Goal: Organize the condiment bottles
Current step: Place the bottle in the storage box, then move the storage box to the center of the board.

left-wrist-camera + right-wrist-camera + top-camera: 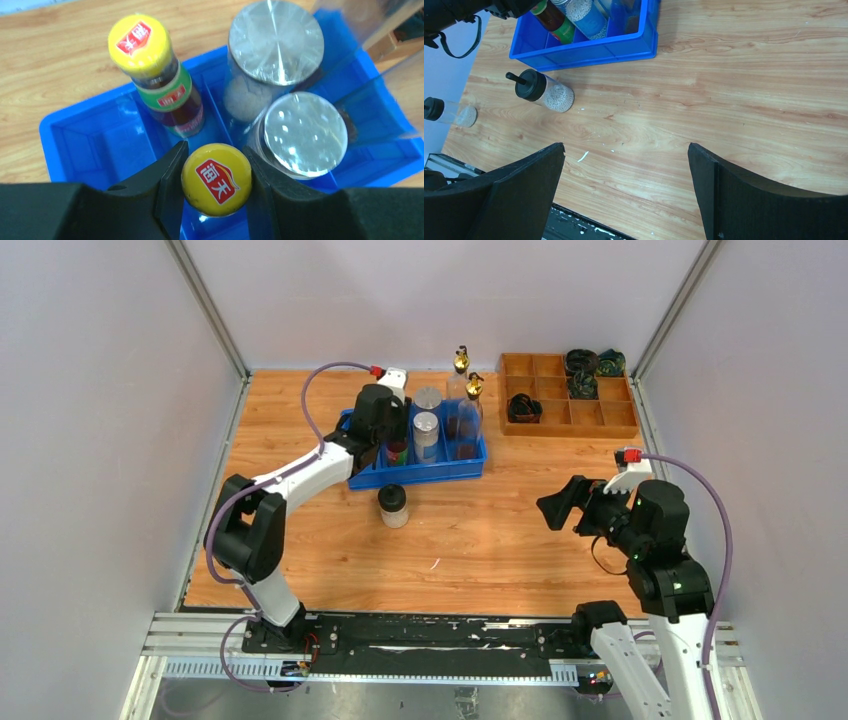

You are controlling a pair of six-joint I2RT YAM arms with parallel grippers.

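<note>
The left end effector [214, 161] is clamping a dark sauce bottle [216, 179], yellow-capped with red label, inside the blue bin [75, 135]. The right end effector [625, 150] is hovering outside this bin, fingers apart.

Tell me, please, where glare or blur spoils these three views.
Left wrist: glare whitens both silver lids, and the clear cruets at top right smear into blur, while the yellow cap nearest the lens is sharp. Right wrist: table grain is crisp, but the end effector is near-black, without detail. Top external: even light, soft shadows; the cruets' glass barely shows.
</note>
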